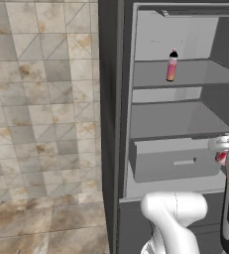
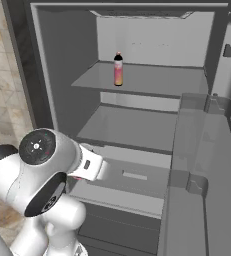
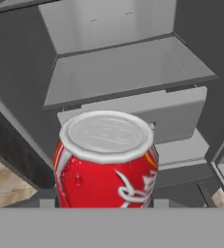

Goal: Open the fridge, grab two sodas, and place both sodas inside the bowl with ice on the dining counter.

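Open stands the fridge point(image 2: 137, 125); a red soda can point(image 3: 106, 160) is apparently clamped between the jaws, a bottle point(image 1: 172, 65) shelved above.

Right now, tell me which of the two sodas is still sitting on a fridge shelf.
The slim pink bottle with the black cap, upright on the upper shelf. The other, a red can, sits right at the claw, outside the open fridge.
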